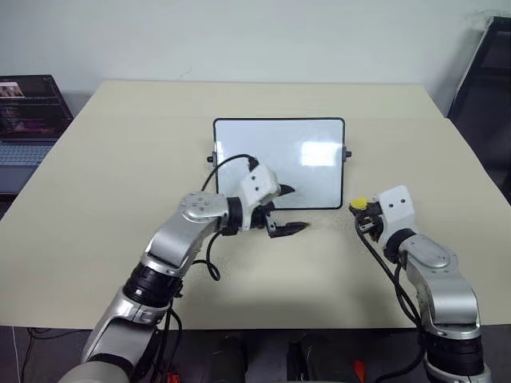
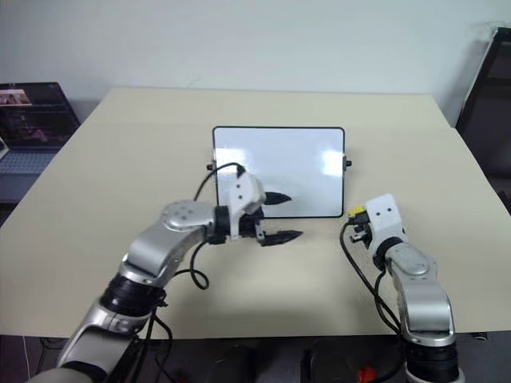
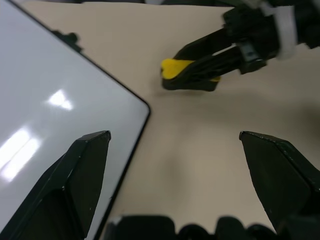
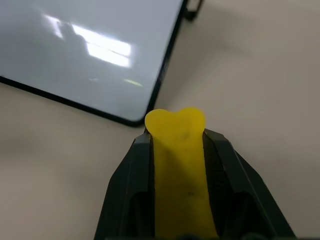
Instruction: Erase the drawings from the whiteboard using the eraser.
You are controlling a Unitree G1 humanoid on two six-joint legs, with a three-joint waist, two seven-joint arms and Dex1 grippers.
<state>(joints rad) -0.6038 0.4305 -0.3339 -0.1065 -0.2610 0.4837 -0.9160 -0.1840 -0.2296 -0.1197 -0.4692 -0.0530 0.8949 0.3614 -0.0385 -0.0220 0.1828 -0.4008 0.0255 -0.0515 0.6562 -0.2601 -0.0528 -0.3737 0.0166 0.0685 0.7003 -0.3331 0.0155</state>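
The whiteboard [image 1: 279,163] stands in the middle of the table, black-framed with small knobs on both sides. The drawings are out of view: the board's face looks blank white with patches of glare. My left gripper [image 1: 286,210] hovers open at the board's near edge, one finger in front of the white surface and the other over the table in front of it. Just off the board's near right corner, my right gripper [image 1: 361,209] is shut on the yellow eraser [image 4: 177,150], whose tip pokes out between the fingers. The left wrist view has the eraser [image 3: 175,67] beyond the board's corner [image 3: 142,107].
A dark open laptop [image 1: 28,112] sits off the table's far left corner. A black frame [image 1: 483,80] stands at the right edge of the scene. The beige table [image 1: 112,175] reaches wide around the board on every side.
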